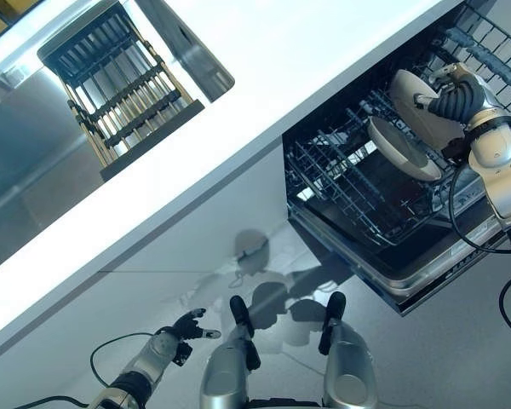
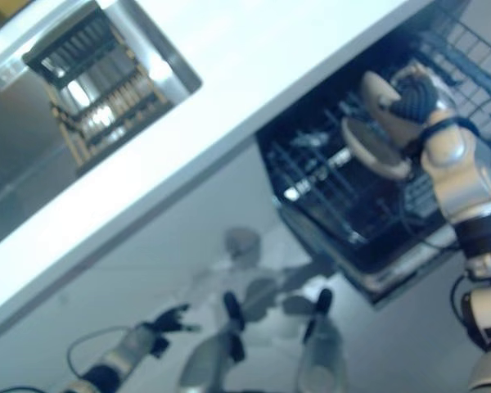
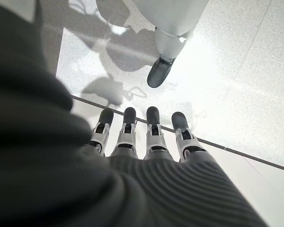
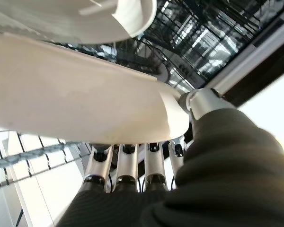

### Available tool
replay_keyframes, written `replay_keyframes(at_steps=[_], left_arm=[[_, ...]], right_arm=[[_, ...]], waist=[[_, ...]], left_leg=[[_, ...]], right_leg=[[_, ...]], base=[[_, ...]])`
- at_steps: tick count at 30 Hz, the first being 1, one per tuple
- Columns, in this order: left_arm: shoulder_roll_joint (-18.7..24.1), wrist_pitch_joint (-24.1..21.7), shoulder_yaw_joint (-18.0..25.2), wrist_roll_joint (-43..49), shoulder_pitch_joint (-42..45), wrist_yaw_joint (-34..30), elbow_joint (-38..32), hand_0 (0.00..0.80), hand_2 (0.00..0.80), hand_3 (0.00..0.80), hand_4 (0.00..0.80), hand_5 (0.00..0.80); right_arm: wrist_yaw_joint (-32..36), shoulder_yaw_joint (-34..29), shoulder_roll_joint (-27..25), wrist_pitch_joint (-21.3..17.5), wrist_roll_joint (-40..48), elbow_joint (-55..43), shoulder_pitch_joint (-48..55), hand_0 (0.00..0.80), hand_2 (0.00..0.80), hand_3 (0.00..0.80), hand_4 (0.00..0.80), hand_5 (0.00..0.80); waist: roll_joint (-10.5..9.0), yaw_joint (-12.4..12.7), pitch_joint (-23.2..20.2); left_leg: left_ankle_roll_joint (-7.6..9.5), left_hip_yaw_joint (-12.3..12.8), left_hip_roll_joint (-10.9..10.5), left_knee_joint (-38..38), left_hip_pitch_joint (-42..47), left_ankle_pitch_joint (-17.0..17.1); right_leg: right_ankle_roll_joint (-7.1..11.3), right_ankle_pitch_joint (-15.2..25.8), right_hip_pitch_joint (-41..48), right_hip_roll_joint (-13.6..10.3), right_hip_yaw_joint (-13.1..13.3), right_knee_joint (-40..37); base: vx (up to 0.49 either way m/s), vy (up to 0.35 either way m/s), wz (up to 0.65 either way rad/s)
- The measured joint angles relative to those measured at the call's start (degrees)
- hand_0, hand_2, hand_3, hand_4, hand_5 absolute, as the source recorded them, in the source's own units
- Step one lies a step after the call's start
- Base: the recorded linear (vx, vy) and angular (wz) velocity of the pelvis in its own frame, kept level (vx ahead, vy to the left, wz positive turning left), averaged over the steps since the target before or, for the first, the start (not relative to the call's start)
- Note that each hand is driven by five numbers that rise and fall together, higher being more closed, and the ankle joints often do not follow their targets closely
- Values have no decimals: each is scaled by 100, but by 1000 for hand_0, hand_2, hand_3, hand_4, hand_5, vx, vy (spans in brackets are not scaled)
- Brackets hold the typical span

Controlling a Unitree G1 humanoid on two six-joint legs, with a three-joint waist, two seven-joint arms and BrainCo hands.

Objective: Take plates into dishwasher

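1. Over the pulled-out dishwasher rack point(image 1: 358, 183), the right robot hand point(image 1: 454, 96) grasps a cream plate point(image 1: 417, 100) by its edge. In the right wrist view the plate point(image 4: 80, 106) lies across the fingers point(image 4: 128, 165), with the thumb clamped on its rim.

2. A second cream plate point(image 1: 400, 146) already stands tilted in the rack, just beside the held one and nearer the rack's middle. In the right wrist view its rim point(image 4: 118, 16) shows just past the held plate; we cannot tell whether the two touch.

3. The held plate is on edge above the wires. Whether its lower rim is seated between the tines we cannot tell, since the robot hand and the plate itself hide that spot.

4. We judge the step in hand to be seating this plate in the slot next to its neighbour. To do it well:
   - keep it on edge and roughly parallel to the standing plate;
   - lower it straight between the tines, not across them;
   - keep the grasp until the rack bears the weight, then draw the fingers back along the plate's face so they do not drag it.

5. Risk, in our view: a sideways nudge would knock the standing plate over.

6. The left robot hand point(image 1: 190, 325) hangs low over the floor point(image 3: 236, 71), fingers straight and relaxed, holding nothing, well apart from the dishwasher.

7. The white table point(image 1: 264, 85) carries no plate in view; a dark slatted rack point(image 1: 119, 81) sits in its recess.
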Motion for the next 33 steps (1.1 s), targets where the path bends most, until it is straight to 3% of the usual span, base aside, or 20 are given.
replay_keyframes(at_steps=[5, 21, 33], left_arm=[[11, -12, 0, -2, 0, 7, -2, 0, 0, 0, 0, 0], [15, -36, 0, -7, 1, 17, -2, 0, 0, 0, 0, 0], [15, -18, 0, -8, 0, 14, -11, 0, 0, 0, 0, 0]], right_arm=[[-70, 22, -3, -30, -251, 348, 0, 800, 800, 800, 800, 800], [-728, 23, -5, 14, -620, 368, -9, 800, 800, 800, 800, 800], [-818, 1, -35, 55, -639, 358, -10, 800, 800, 800, 800, 800]], waist=[[1, 117, 0], [12, 130, 5], [7, 128, 9]], left_leg=[[0, -1, -1, 10, -74, 2], [0, -21, -10, -2, -174, 2], [1, -78, -9, -3, -172, 1]], right_leg=[[-11, 12, -76, 0, -2, 5], [-6, 16, -155, -3, -14, -20], [9, 81, -65, 22, -53, -162]], base=[[0, 0, 0], [0, 0, 0], [2, 0, 0]])
